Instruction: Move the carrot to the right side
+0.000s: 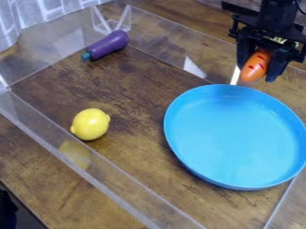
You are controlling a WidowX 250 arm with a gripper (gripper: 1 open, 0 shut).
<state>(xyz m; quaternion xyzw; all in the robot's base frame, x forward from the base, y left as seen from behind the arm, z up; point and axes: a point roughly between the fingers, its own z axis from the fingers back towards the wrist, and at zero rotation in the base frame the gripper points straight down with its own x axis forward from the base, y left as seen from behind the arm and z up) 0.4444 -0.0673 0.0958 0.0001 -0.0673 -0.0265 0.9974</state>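
Overhead, gripper [259, 64] clamped around carrot [256, 66], hanging upright between its fingers

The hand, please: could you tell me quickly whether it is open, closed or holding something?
Hand: closed on the carrot, held above the table.

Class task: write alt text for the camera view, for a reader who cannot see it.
A robot gripper holds a toy carrot above the far rim of a blue plate. A lemon and an eggplant lie to the left on the wooden table.
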